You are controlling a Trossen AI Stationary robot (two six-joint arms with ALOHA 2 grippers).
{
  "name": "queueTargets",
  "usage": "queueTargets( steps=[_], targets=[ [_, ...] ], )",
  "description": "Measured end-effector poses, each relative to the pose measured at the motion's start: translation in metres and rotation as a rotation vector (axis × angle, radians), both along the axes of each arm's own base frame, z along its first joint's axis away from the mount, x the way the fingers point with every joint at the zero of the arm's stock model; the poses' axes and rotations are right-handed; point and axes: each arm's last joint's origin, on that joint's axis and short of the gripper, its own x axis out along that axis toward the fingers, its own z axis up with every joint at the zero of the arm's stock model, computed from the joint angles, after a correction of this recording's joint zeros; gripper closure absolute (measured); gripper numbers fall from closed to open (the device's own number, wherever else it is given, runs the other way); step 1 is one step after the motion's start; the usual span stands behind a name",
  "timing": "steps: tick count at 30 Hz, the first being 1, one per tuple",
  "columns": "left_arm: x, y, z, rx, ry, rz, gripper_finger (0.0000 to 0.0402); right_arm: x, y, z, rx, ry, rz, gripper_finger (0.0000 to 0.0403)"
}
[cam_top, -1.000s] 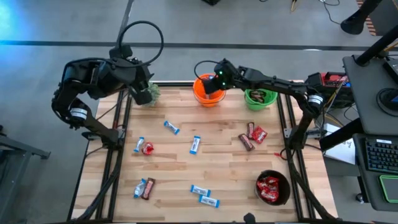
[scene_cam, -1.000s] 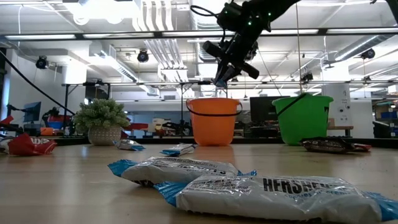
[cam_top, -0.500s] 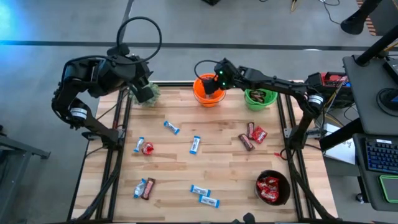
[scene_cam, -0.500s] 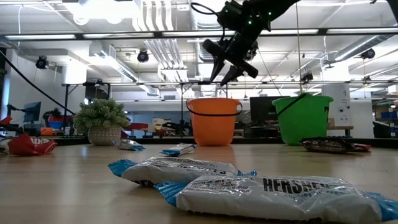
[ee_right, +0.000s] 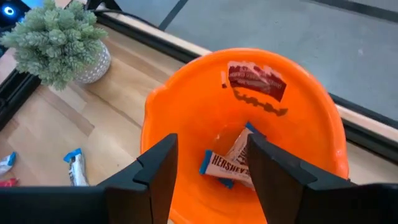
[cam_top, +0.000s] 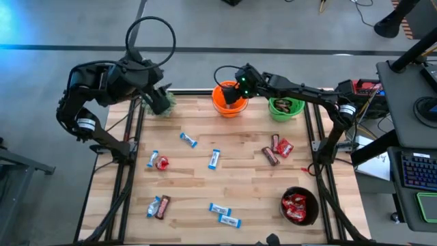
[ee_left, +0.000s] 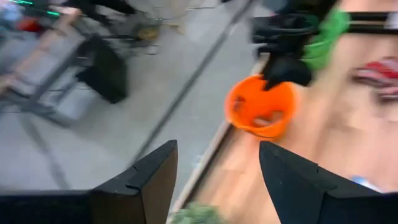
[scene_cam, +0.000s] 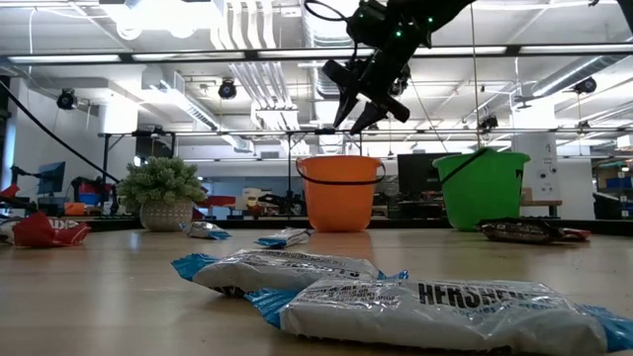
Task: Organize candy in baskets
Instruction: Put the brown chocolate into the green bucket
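My right gripper point(cam_top: 235, 91) point(scene_cam: 353, 121) hangs open above the orange basket point(cam_top: 229, 100) point(scene_cam: 339, 193) at the table's far edge, with nothing between its fingers. A blue-and-white bar point(ee_right: 231, 163) lies on the bottom of the orange basket point(ee_right: 186, 87). My left gripper point(cam_top: 161, 96) point(ee_left: 217, 180) is open over the far left corner, by the potted plant point(cam_top: 164, 104), and touches nothing. On the table lie blue-and-white bars point(cam_top: 214, 158) point(cam_top: 188, 140) point(cam_top: 224, 214), a red packet point(cam_top: 162, 162) and brown bars point(cam_top: 162, 206) point(cam_top: 271, 156).
The green basket point(cam_top: 285, 107) point(scene_cam: 485, 188) with dark bars in it stands right of the orange one. The black basket point(cam_top: 299, 206) at the near right holds red packets. A red packet point(cam_top: 285, 147) lies below the green basket. Two bars point(scene_cam: 435, 307) lie right before the low camera.
My right gripper has opened while staying above the orange basket; its fingertips, close together a second ago, now stand apart.
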Motion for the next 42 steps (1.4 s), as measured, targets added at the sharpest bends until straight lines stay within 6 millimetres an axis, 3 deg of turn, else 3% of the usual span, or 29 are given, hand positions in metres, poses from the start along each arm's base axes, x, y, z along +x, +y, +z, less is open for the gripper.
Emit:
queueTargets(
  steps=[7, 14, 22, 33, 37, 42],
  targets=[
    [-0.002, -0.002, -0.001, -0.173, -0.144, 0.064, 0.0205, -0.004, 0.003, -0.002, 0.030, 0.047, 0.048, 0.0226],
    [-0.007, -0.006, -0.013, -0.317, -0.134, 0.024, 0.0211, -0.014, 0.009, 0.008, 0.015, 0.075, 0.076, 0.0224],
    [-0.021, -0.012, -0.058, -0.550, -0.051, 0.085, 0.0212, -0.043, 0.025, 0.055, -0.083, -0.015, 0.125, 0.0222],
    [-0.028, -0.014, -0.119, -0.638, 0.144, 0.165, 0.0212, -0.111, 0.065, 0.131, -0.201, -0.260, 0.219, 0.0220],
    [-0.023, -0.015, -0.134, -0.650, 0.210, 0.129, 0.0212, -0.131, 0.075, 0.146, -0.206, -0.332, 0.192, 0.0220],
    [-0.012, -0.015, -0.142, -0.649, 0.242, 0.053, 0.0212, -0.140, 0.081, 0.151, -0.200, -0.350, 0.184, 0.0220]
  ],
)
